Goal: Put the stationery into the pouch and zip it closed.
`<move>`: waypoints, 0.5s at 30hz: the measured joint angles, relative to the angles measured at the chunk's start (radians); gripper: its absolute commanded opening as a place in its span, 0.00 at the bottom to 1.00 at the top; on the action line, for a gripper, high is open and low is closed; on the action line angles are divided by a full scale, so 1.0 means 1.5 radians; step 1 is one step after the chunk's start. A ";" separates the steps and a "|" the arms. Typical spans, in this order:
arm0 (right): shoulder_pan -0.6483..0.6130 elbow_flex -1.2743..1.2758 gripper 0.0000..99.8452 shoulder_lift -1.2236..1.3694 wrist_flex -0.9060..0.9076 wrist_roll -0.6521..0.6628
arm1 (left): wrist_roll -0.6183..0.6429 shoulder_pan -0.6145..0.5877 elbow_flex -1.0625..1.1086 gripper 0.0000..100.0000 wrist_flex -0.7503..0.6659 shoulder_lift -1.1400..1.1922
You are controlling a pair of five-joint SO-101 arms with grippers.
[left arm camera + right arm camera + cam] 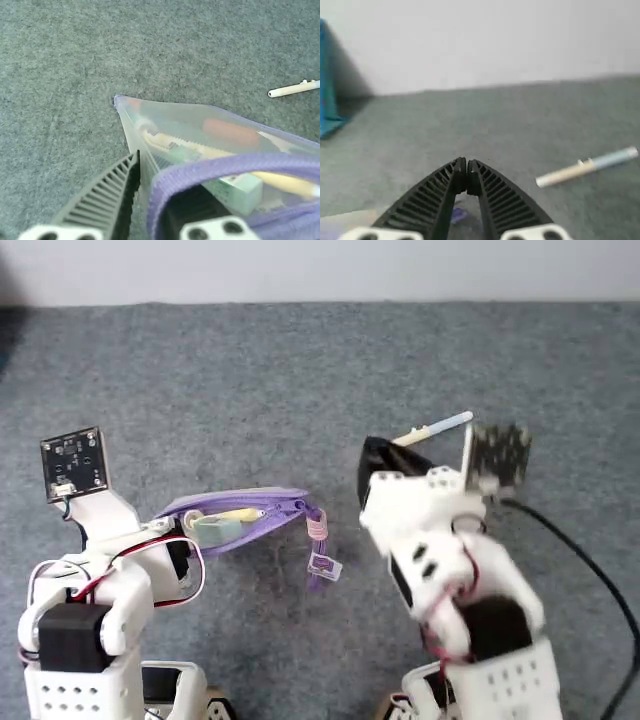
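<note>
While the left gripper [148,190] pinched the pouch [200,135] by its purple rim, one of the fingers [112,197] outside the clear wall and the other within the open mouth, the right gripper [466,173] had its fingers pressed together on nothing. One pouch lay before the left arm. One pen [435,430] lay on the grey worktop [250,370] just beyond the right gripper, well apart from the pouch. Through the wall, the left wrist view showed a yellow stick [280,182], an orange piece [232,131] and a pale green block [240,192]. The high view showed the zipper tag [322,562] at the pouch's far end.

Bright, even light falls on the grey table cover [250,370], with a soft shadow under the pouch [265,518].
</note>
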 measured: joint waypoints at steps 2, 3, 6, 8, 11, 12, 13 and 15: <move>0.026 -0.047 0.01 0.071 0.027 -0.013 | 0.000 0.000 0.000 0.01 0.000 0.000; 0.035 -0.073 0.01 0.111 0.041 -0.025 | 0.000 0.000 0.000 0.01 0.000 0.000; 0.068 -0.155 0.01 0.250 0.081 -0.058 | 0.000 0.000 0.000 0.01 0.000 0.000; 0.088 -0.215 0.01 0.346 0.104 -0.078 | 0.000 0.000 0.000 0.01 0.000 0.000; 0.126 -0.309 0.01 0.487 0.136 -0.115 | 0.000 0.000 0.000 0.01 0.000 0.000; 0.141 -0.340 0.01 0.532 0.144 -0.131 | 0.000 0.000 0.000 0.01 0.000 0.000; 0.157 -0.373 0.01 0.574 0.151 -0.146 | 0.000 0.000 0.000 0.01 0.000 0.000; 0.184 -0.443 0.01 0.659 0.162 -0.172 | 0.000 0.000 0.000 0.01 0.000 0.000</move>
